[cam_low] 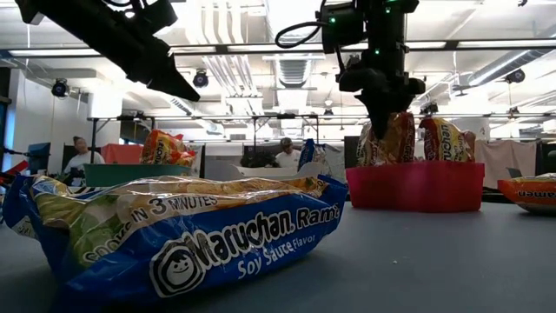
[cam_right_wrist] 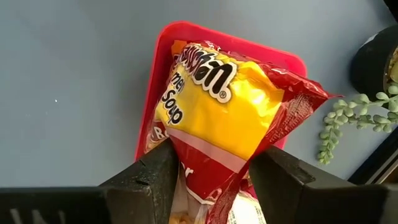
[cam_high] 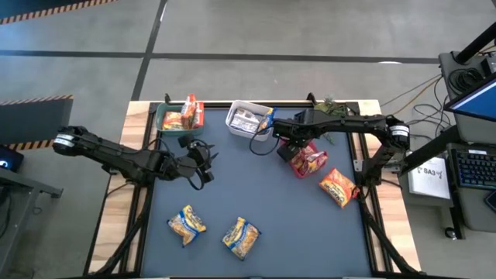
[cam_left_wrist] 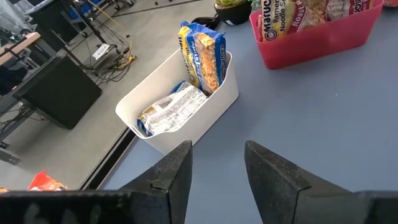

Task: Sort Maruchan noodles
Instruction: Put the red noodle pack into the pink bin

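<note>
From my remote station I note, nearest the front edge of the dark grey counter [cam_high: 263, 201], two blue-and-yellow crinkly plastic noodle packets [cam_high: 187, 224] [cam_high: 241, 236] lying flat and well apart from the bins; in the low view one of them fills the foreground, labelled soy sauce flavour. Further back on the right side lies a loose orange-yellow packet with red trim [cam_high: 337, 187], flat on the counter just beside the red plastic bin [cam_high: 300, 167]. The right end effector [cam_right_wrist: 208, 174] stands over that red bin, its two dark fingers [cam_right_wrist: 152, 180] closed against the sides of a yellow-and-red crinkly packet [cam_right_wrist: 217, 106], which is held upright above the bin with its lower end among the packets already standing inside. The left end effector [cam_left_wrist: 214, 168] hangs above the counter left of centre, fingers partly apart with nothing between them, facing the white plastic bin [cam_left_wrist: 211, 115]. That white bin sits toward the rear middle and holds a blue-and-yellow packet [cam_left_wrist: 202, 56] standing on end and a silver packet [cam_left_wrist: 171, 109] lying in it. At the rear left, the green plastic bin [cam_high: 164, 116] holds orange packets [cam_high: 186, 115]. Beyond the counter the low view shows seated persons [cam_low: 78, 155] in the room.
</note>
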Robot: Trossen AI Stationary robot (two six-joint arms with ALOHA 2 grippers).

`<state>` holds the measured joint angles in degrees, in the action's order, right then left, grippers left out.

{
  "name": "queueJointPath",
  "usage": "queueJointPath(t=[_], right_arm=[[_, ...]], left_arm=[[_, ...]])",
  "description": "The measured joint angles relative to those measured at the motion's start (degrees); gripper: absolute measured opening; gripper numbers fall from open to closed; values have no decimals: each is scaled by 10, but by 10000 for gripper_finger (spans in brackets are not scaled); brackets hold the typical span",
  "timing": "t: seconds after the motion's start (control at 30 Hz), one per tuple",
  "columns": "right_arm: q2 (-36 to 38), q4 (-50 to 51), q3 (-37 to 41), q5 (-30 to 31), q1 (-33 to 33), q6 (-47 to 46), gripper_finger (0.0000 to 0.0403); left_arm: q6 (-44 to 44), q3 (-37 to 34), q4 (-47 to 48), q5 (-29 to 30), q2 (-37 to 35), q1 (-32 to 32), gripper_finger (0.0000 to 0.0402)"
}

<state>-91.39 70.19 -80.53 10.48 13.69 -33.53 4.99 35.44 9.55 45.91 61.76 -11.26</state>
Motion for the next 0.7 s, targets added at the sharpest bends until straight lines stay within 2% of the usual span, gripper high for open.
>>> queueJointPath(t=[0.5,0.7], right_arm=[[2,28,-26,1,3,-15,245],[3,35,-34,1,3,-19,255]], left_arm=[[2,0,0,0,0,0,131],[2,0,0,0,0,0,131]])
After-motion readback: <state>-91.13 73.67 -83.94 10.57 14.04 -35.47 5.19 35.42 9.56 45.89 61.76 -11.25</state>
